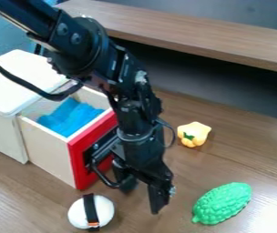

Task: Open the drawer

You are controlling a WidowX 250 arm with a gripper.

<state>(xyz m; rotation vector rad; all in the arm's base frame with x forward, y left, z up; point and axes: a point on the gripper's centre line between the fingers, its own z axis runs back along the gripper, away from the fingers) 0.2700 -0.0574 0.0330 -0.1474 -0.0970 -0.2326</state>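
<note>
Camera view: drawer (46, 150) at left, standing well out of its pale cabinet (4, 91), red front (83, 166) facing right and near. Blue cloth (71, 116) lies inside. Black handle (103, 180) on the front, curved bar standing off the face. Gripper (142, 199) hangs just off the front, beside the handle; jaws parted, nothing seen between them. White ball (107, 210) with black band sits near, green toy (223, 203) near right, yellow toy (194, 134) farther off. Judgement: opening looks largely achieved; whether the drawer has further travel, cannot tell. Handling, estimated: box reads as thin wood, stiff and fairly light, the cloth adding little load. Handle probably rigid and perhaps smooth, so a loose hook might slide. Best hold: middle of the bar, pull level and square to the front; a sideways tug could bind the drawer in its cabinet or drag the whole cabinet. If no more travel is wanted, back off clear of the bar without nudging the front inward.
</note>
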